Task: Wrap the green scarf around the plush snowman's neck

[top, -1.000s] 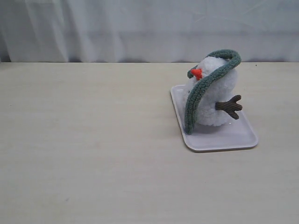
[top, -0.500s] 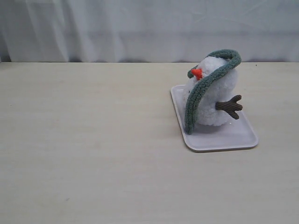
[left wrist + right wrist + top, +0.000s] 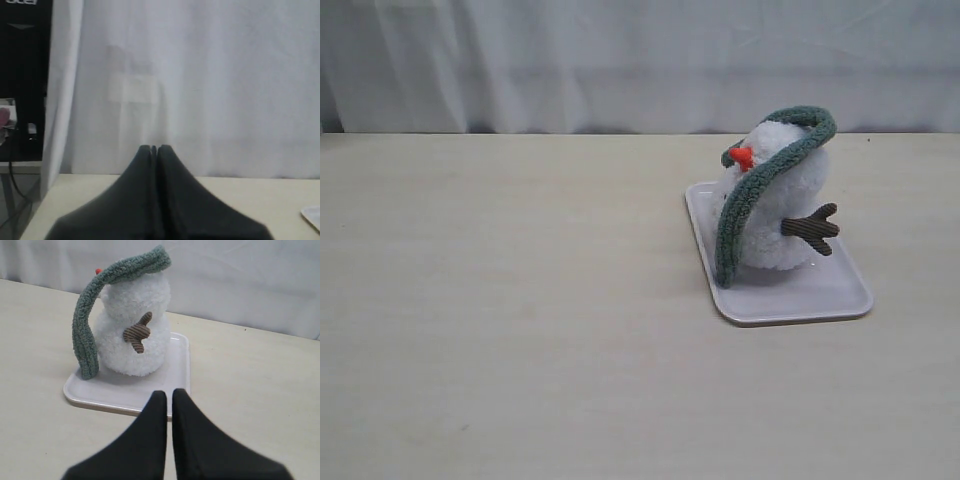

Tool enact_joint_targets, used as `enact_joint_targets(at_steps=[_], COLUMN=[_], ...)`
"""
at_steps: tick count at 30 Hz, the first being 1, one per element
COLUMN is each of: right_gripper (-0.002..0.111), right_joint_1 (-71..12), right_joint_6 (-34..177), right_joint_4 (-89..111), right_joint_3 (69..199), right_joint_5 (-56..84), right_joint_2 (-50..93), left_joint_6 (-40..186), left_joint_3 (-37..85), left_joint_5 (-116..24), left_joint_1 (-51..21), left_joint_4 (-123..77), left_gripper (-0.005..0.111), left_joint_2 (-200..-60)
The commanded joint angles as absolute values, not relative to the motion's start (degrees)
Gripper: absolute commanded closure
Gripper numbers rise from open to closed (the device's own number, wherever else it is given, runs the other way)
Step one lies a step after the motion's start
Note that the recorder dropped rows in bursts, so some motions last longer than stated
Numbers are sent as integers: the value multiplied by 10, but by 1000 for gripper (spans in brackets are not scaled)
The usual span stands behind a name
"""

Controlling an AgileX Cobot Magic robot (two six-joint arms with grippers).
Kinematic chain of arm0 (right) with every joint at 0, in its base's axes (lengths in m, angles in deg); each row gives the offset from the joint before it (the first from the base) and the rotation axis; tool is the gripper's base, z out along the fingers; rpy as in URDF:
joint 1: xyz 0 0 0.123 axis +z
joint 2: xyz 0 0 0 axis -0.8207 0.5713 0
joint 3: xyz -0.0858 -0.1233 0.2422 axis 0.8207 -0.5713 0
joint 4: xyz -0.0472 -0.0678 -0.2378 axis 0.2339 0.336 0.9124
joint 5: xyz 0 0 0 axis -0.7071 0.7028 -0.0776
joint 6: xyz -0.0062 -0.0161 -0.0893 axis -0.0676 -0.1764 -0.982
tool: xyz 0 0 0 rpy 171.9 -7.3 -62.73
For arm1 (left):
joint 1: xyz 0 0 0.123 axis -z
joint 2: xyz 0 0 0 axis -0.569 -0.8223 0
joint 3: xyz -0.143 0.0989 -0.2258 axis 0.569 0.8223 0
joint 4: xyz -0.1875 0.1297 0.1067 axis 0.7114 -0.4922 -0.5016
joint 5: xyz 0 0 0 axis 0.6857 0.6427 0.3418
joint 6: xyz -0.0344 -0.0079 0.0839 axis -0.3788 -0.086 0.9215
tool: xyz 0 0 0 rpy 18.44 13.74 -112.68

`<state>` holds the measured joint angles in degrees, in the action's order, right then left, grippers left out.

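The plush snowman (image 3: pixel 782 205) stands upright on a white tray (image 3: pixel 810 295), its orange nose (image 3: pixel 741 157) pointing left. The green scarf (image 3: pixel 752 196) lies over the top of its head; one end hangs down the front to the tray, while the rest goes behind the head, hidden. In the right wrist view the snowman (image 3: pixel 134 325) and scarf (image 3: pixel 87 325) stand beyond my right gripper (image 3: pixel 169 393), which is shut and empty, short of the tray. My left gripper (image 3: pixel 155 148) is shut and empty, facing a white curtain. Neither gripper shows in the exterior view.
A pale wooden table (image 3: pixel 520 300) stretches left of the tray. A white curtain (image 3: pixel 620 60) closes off the back. The left wrist view shows a dark monitor (image 3: pixel 22 80) beyond the table's edge.
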<state>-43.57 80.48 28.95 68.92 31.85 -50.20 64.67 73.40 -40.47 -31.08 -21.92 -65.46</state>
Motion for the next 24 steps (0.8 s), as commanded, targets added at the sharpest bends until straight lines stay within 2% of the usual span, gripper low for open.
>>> enact_joint_targets(at_steps=[1,13,24], right_gripper=[104,104,104], right_joint_1=[-438,-438,-438], right_joint_6=[801,801,801], right_joint_4=[294,294,294], right_joint_3=[688,688,688], right_joint_5=[311,311,311], right_joint_2=[-504,-504,-504], left_joint_6=[643,644,667], left_joint_3=[762,847,847], left_joint_5=[-410,-415,-368], left_joint_1=[-344,-346,-346], left_joint_4=[-211,-258,-258], left_gripper=[107,107,107], left_joint_2=[-607,-602,-602])
